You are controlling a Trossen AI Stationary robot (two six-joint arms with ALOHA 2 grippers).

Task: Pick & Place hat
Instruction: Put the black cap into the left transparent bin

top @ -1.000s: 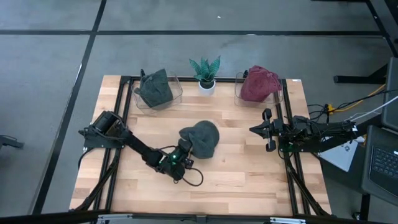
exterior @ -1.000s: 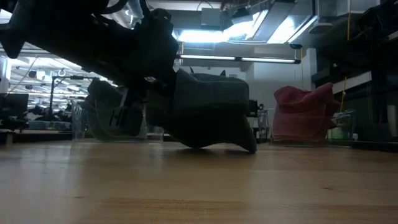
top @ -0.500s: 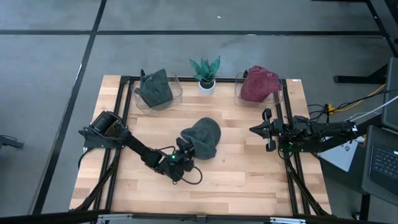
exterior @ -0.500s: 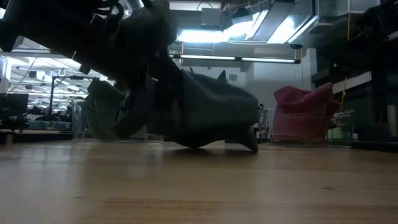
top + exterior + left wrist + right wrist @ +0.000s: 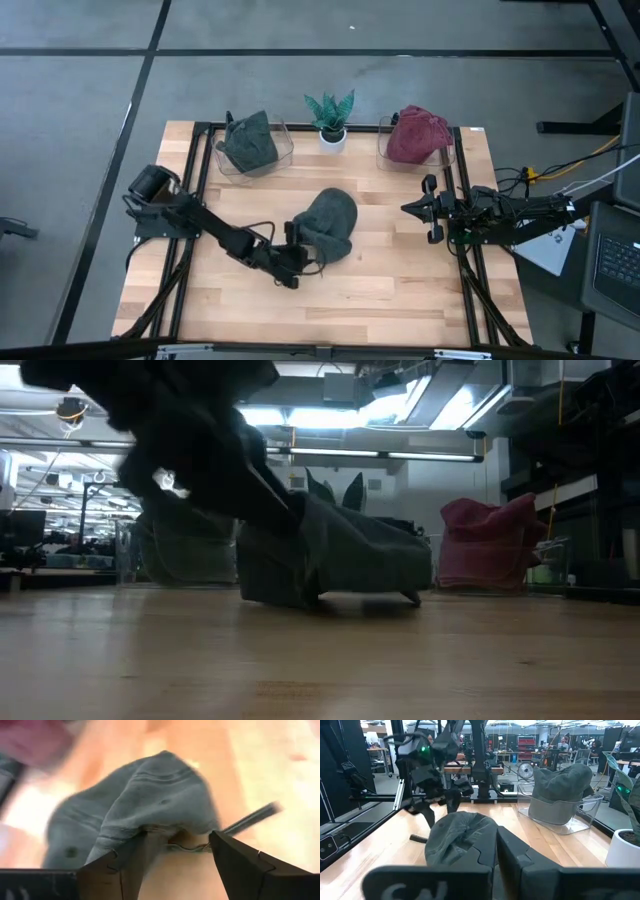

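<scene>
High view: left gripper (image 5: 300, 256) low at near edge of grey hat (image 5: 327, 221), fingers (image 5: 120, 865) spread, back strap between, for pinching; right gripper (image 5: 430, 210) parked table-side, fingers together.

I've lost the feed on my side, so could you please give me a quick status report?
Left claw open at grey hat edge, mid-table. Right claw shut, parked at right edge. Nothing in the way.

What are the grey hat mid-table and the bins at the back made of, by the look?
Grey hat: soft knit fabric, matte; it slumps, folds and shows ribbed lines in the left wrist view. Left bin and right bin: probably clear rigid plastic, glossy; the table, light wood planks, shows through their walls.
</scene>
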